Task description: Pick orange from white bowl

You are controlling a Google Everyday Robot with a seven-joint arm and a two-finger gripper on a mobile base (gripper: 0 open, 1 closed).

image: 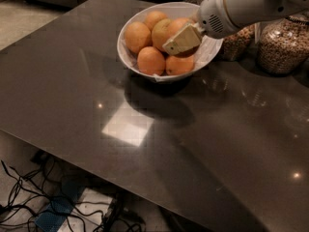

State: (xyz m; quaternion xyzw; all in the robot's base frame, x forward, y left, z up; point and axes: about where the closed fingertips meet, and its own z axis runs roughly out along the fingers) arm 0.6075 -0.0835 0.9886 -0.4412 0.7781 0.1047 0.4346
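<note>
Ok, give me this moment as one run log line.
phase: pick | gripper: above white bowl, holding orange | grasp: confirmed | orange: in gripper

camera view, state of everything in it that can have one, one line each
white bowl: upright on the table, holding fruit
oranges: piled in the bowl, one held above it
gripper: raised over the bowl's right side, holding an orange
glass jars: upright beside the bowl, filled with grains, tops out of view
cables: tangled on the floor under the table
</note>
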